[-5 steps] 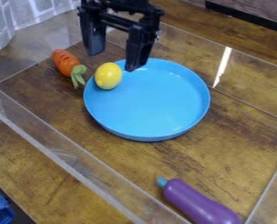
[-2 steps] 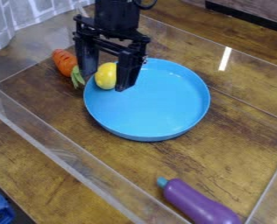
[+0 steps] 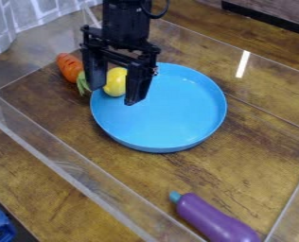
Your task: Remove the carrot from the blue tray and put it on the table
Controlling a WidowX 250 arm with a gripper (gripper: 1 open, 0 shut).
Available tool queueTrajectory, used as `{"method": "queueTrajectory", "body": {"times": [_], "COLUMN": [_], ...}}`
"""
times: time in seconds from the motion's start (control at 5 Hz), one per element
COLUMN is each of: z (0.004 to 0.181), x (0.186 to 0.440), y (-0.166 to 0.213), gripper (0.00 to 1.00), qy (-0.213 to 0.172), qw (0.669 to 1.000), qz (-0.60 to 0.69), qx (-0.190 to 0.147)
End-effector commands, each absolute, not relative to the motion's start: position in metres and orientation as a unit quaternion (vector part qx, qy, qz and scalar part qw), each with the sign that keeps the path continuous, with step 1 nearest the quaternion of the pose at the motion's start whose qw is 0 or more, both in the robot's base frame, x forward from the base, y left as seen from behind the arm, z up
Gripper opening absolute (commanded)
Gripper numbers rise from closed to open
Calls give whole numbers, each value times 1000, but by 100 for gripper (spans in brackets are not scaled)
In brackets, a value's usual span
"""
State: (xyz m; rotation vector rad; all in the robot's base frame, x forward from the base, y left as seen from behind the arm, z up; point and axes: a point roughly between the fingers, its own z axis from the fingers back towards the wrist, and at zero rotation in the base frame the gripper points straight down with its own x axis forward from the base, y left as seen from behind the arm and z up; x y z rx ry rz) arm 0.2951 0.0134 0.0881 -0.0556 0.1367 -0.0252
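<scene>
The black two-fingered gripper (image 3: 118,83) hangs pointing straight down over the left rim of the large round bright-blue plastic tray (image 3: 178,118), its fingers spread wide and holding nothing. Between those fingers sits the round yellow toy lemon (image 3: 114,80), perched at the tray's left edge. The small orange ridged toy carrot (image 3: 71,66) lies just outside the tray's left rim, on the dark brown glossy wood-plank table (image 3: 259,142), with its green leafy top (image 3: 84,83) pointing towards the tray; part of it is hidden behind the gripper's left finger, so whether the leaves touch the rim cannot be told.

Judged from how things lie, the carrot appears already off the tray (or very nearly so), and the gripper is straddling the lemon rather than the carrot. To do the step well, the arm should not close here: it would pinch the wrong toy. It would do better to lift clear, shift away from the tray towards the carrot's orange body, and turn the fingers across its narrow width before descending. The tapered plastic will likely slip if gripped near the tip, so the thick middle is the safer hold. The purple toy eggplant (image 3: 216,219), well away from the tray at the near right, is not in the way.
</scene>
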Motion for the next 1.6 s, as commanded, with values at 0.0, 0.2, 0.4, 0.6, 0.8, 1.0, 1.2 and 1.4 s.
{"method": "queueTrajectory", "body": {"times": [0.0,0.2,0.4,0.6,0.8,1.0,1.2,1.4], "z": [93,90,88,86,85,83,82,80], "x": [298,299,301,304,306,309,312,315], "y": [20,22,25,28,32,34,37,40], "gripper": [100,100,100,100,100,100,100,100], "qy": [53,51,48,45,41,37,33,30], "qw": [998,998,997,997,997,997,997,998], "qz": [-6,-9,-11,-17,-22,-27,-30,-32], "qx": [-36,-44,-50,-53,-56,-56,-56,-54]}}
